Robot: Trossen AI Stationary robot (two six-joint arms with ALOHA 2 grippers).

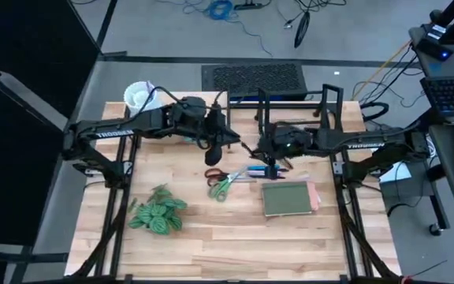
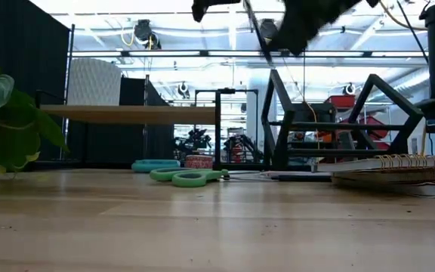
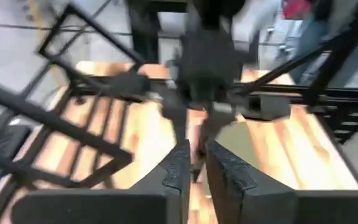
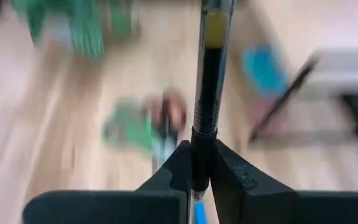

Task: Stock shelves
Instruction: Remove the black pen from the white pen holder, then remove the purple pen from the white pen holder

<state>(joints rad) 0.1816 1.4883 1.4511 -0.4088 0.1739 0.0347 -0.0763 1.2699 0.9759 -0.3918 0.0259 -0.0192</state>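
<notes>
My right gripper (image 4: 201, 168) is shut on a dark pen with a yellow band (image 4: 207, 93), above the table's middle. In the high view the pen (image 1: 249, 148) points toward my left gripper (image 1: 231, 144), which hovers close to its free end. The left wrist view looks along my left gripper (image 3: 194, 165) at the right gripper just ahead. The black wire rack (image 1: 298, 102) stands at the table's far edge. The pale-wood shelf (image 2: 127, 113) shows at the left in the low view. My right gripper pinches one end of the pen (image 4: 202, 146) between its two fingers. The pen runs on ahead in line with the fingers, toward the table's left. It is lifted clear of the table.
On the table lie green scissors (image 1: 223, 185), blue pens (image 1: 258, 170), a green spiral notebook (image 1: 290, 197) and a pair of red-handled scissors (image 1: 213, 173). A leafy plant (image 1: 158, 211) stands near left, a white cup (image 1: 138, 96) far left.
</notes>
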